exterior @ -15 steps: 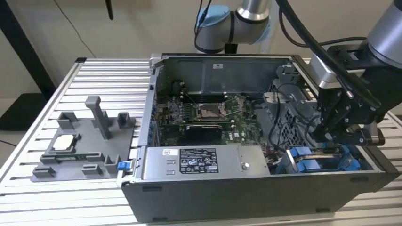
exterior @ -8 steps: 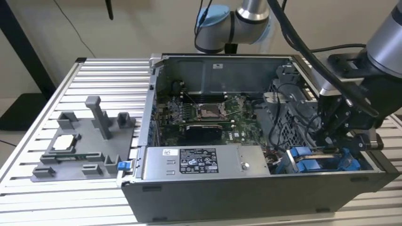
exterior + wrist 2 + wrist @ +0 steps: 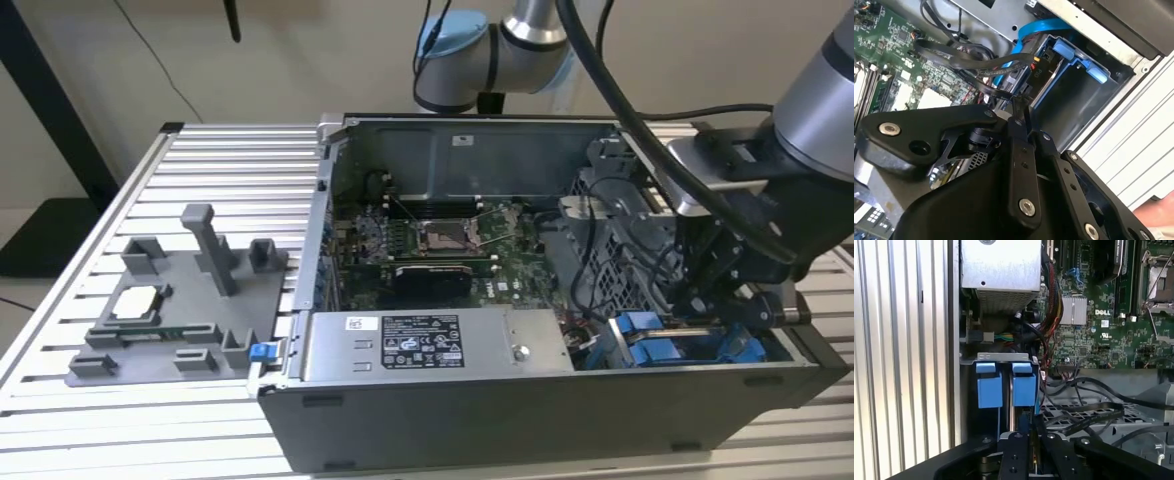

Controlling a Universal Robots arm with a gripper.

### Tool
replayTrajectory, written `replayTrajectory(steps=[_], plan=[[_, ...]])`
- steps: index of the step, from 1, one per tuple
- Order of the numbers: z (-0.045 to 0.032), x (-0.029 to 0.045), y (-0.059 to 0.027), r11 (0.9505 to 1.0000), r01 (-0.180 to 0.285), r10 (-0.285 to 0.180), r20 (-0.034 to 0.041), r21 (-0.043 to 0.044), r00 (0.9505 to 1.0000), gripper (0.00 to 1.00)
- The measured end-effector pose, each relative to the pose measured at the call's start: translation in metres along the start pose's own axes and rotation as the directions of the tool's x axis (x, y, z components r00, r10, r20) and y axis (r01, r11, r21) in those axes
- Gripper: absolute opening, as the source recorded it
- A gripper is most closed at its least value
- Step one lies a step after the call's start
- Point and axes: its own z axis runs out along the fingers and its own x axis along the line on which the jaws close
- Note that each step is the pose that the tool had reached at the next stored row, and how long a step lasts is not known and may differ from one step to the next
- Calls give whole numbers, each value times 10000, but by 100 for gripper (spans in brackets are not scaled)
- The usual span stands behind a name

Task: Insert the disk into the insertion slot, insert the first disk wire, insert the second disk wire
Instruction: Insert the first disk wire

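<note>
My gripper (image 3: 701,315) is lowered into the open computer case at the exterior view's right, just above the insertion slot (image 3: 687,350) with its blue rails. In both wrist views the fingers stand close together on the end of a flat black disk wire (image 3: 961,55) (image 3: 1089,415). In the second wrist view the gripper (image 3: 1016,102) holds that end against the rear of the disk (image 3: 1026,75), which sits in the grey bay (image 3: 1089,95). In the first wrist view two blue tabs (image 3: 1006,385) of the carrier lie just beyond the gripper (image 3: 1031,432). The disk's label is hidden.
The grey power supply box (image 3: 427,345) lies along the case's front wall, beside the bay. The green motherboard (image 3: 441,240) fills the case floor, with loose black cables (image 3: 614,200) over it. A grey fixture tray (image 3: 174,300) stands on the slatted table at the exterior view's left.
</note>
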Motion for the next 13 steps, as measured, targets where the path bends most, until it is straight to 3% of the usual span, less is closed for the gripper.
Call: replayTrajectory(steps=[13], plan=[[51, 6, -13, 9999, 26, -26, 2, 145, 10000, 0]])
